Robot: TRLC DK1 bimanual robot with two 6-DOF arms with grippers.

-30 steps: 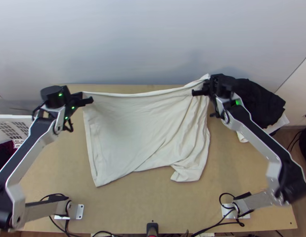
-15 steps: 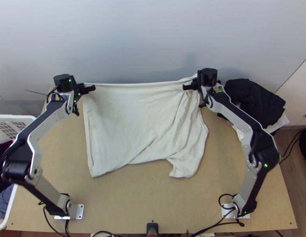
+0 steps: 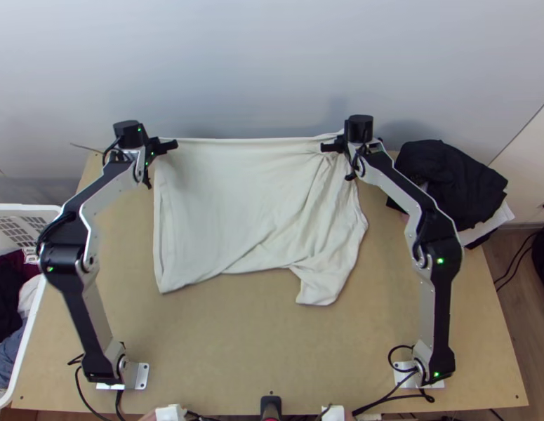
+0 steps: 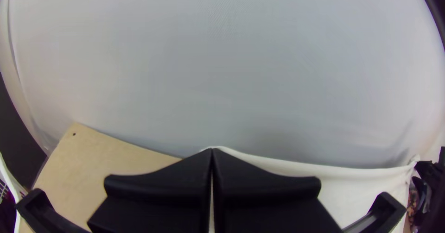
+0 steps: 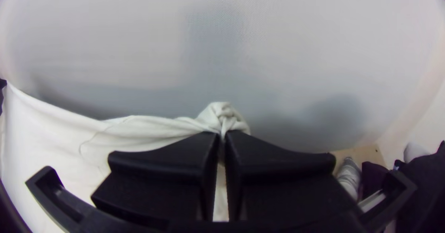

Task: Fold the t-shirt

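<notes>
Both arms are moving the white t-shirt (image 3: 229, 203) farther back over the table (image 3: 236, 351). The left gripper (image 4: 212, 150) is pinching one far corner tight, and the right gripper (image 5: 222, 135) is squeezing a bunched bit. They are probably pulling the far edge straight so the shirt is getting flatter for folding. Dark clothes (image 3: 447, 179) are sitting near the right gripper, a basket (image 3: 26, 209) is standing beside the table, and the pale wall (image 3: 272, 63) is likely blocking more backing up.
</notes>
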